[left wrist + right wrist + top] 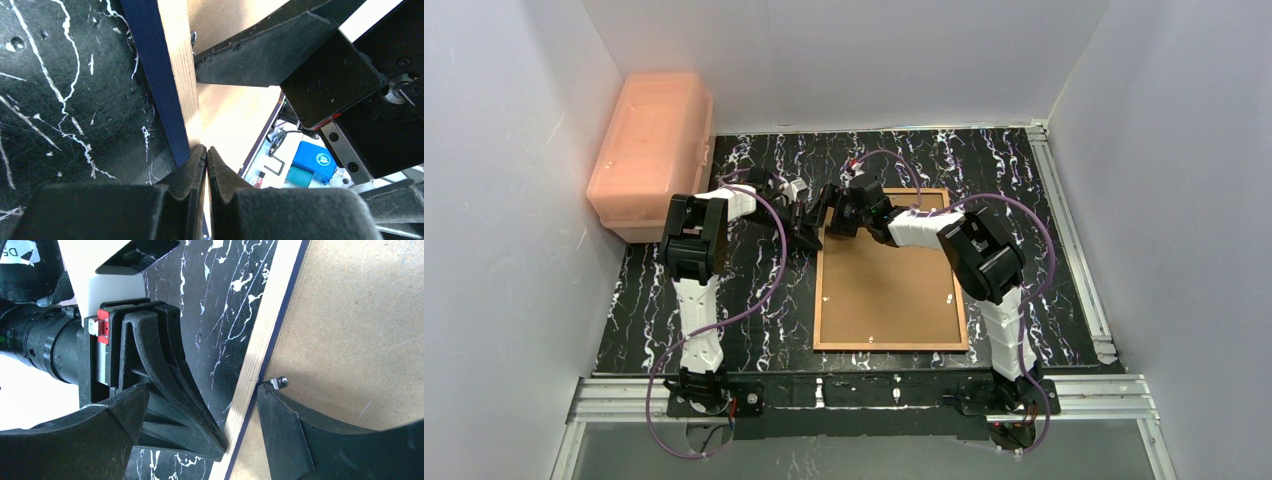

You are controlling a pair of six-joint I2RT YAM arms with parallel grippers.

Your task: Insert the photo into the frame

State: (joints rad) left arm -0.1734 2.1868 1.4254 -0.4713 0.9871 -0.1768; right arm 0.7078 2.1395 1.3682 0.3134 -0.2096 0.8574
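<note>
White walls box in a black, white-veined marble-look bench (pixel 639 300), with both arm bases bolted along its near edge. Just beyond them lies the large rectangular picture frame (pixel 260 340), navy-blue at the sides and light wood on the back. It is face down, with a plain brown backing board (pixel 889 280) uppermost inside it. No beach photo shows in any view, so I cannot tell where it is.

Both arms meet at the frame's far-left corner. The left end effector (pixel 206 150) is pinched fully closed, with nothing visible between its tips, which touch the outer edge. The right end effector (pixel 202 389) is spread wide and straddles that same edge. One finger is outside, beside the left tips, and the other is on the board just beside a small metal tab (pixel 279 382). Farther off, well to the left of both, stands a pale orange lidded plastic box (pixel 652 150).

Three risks, as I judge them:
- The right finger could skid off so small a tab.
- The closed left tips could shove the frame sideways across the bench.
- The crowded fingers could knock each other.
</note>
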